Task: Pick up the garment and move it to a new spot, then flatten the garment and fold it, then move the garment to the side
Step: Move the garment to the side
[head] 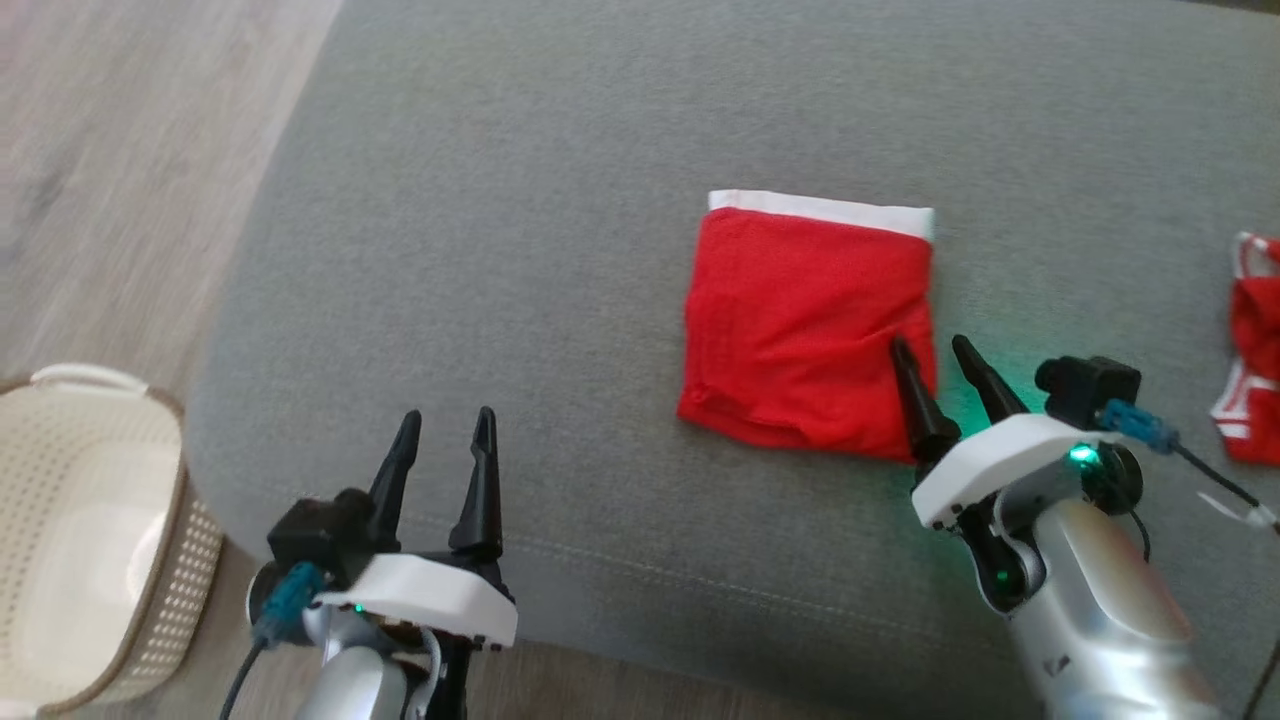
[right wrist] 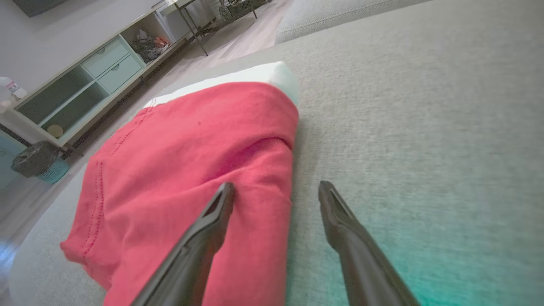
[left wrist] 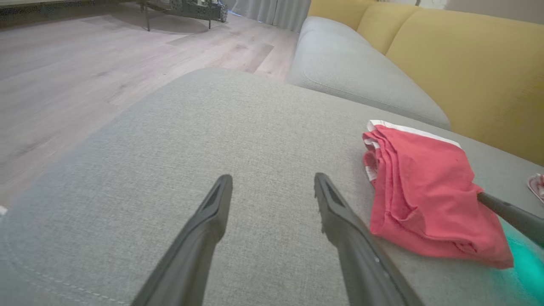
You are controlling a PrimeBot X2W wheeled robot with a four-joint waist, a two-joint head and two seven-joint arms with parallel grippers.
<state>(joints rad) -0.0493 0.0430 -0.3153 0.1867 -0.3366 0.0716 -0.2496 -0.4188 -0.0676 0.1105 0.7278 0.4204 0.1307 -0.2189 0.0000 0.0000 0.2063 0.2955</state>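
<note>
A: Near edge first. What do we note?
B: We log the left gripper [head: 448, 415] over the front edge of the grey seat cushion [head: 500, 250], toward its left corner. Its fingers are spread apart with nothing between them. On the floor [head: 120, 150] off that corner stands a cream perforated basket [head: 190, 560].
A: And the right side?
B: The right gripper [head: 931, 345] sits further in, fingers likewise apart, straddling the right edge of the garment [head: 800, 320]. One finger is over red cloth at its near right corner, the other over bare cushion. We cannot tell whether that finger presses the cloth. Green light from the wrist falls on the cushion there.
A: Garment position?
B: It is folded to a rough square and lies flat mid-cushion, right of centre. A white band runs along its far edge, and stacked layers show along its left side.
A: Beyond it?
B: A second red-and-white piece [head: 1255, 340] lies at the cushion's right edge, well apart. Farthest, a yellow backrest [left wrist: 467, 63].
</note>
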